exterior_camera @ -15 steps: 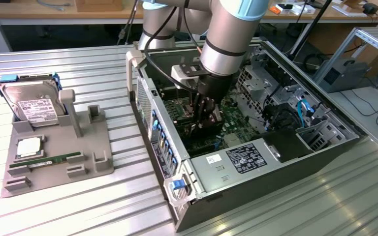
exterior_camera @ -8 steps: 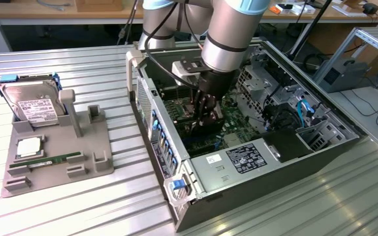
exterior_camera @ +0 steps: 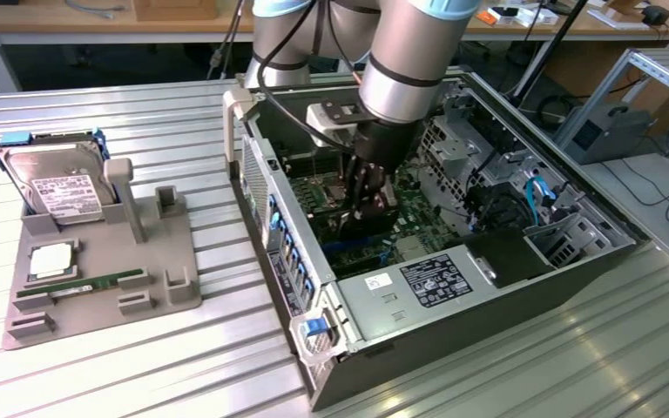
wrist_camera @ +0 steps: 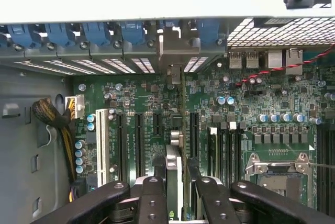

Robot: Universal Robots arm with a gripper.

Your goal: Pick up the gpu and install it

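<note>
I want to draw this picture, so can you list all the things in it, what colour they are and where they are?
computer case: one, black, lying open on the metal table
motherboard: one, green, inside the case
gpu: one, dark, standing edge-on in a motherboard slot
hard drive: one, silver with white label, standing in the grey holder on the exterior view's left
memory stick: one, green, lying in the holder
gripper: one, black, opening around the gpu inside the case
</note>
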